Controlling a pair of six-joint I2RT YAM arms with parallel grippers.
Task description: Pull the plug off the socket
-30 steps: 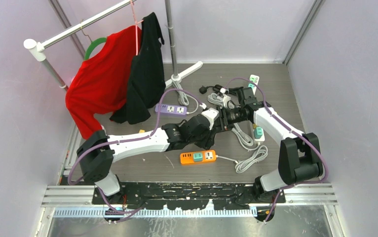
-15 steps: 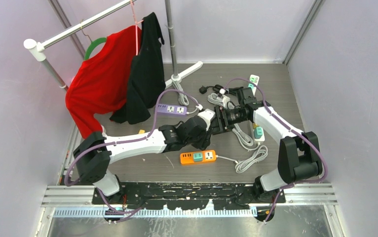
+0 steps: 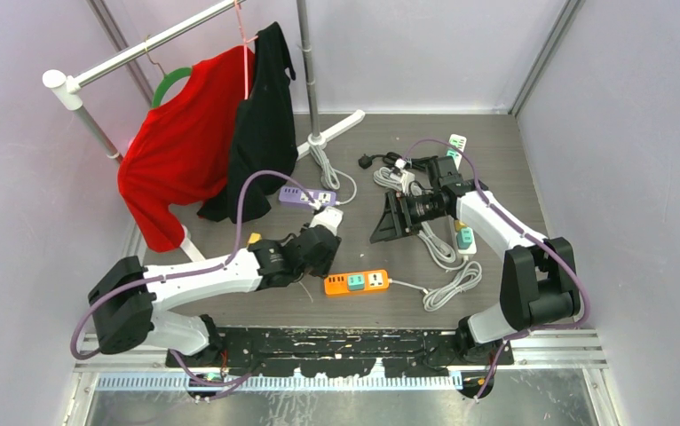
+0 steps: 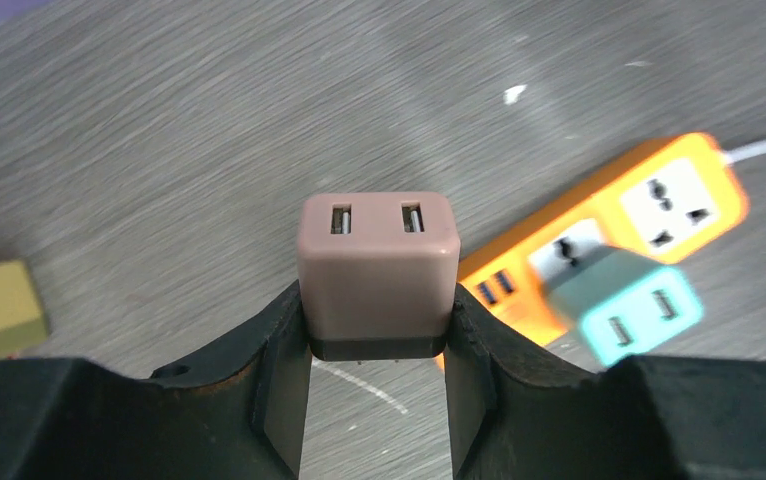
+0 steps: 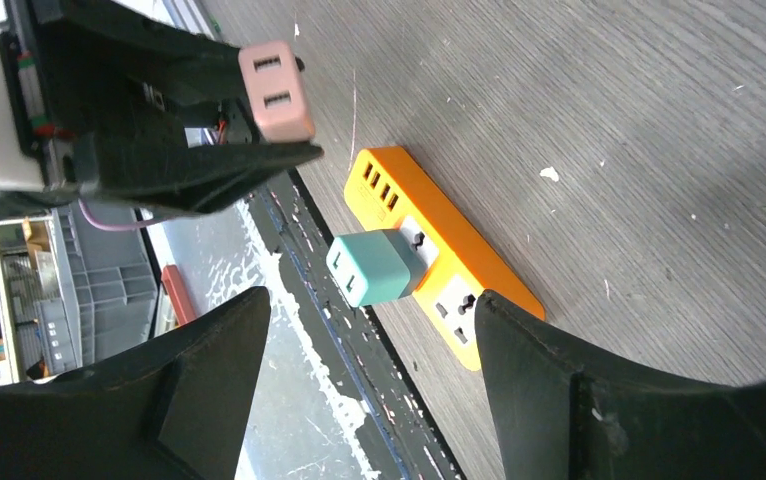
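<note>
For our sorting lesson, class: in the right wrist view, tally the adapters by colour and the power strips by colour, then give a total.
pink-brown adapter: 1
teal adapter: 1
orange power strip: 1
Total: 3

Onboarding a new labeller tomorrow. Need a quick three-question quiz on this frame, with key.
1. True or false: the left gripper is shut on the pink USB plug.
2. Which adapter sits in the orange power strip? A) teal B) black C) red
3. Fill in: the right gripper has its jaws ____ and holds nothing.

Key: 1 true. 2 A, the teal adapter. 3 open.
</note>
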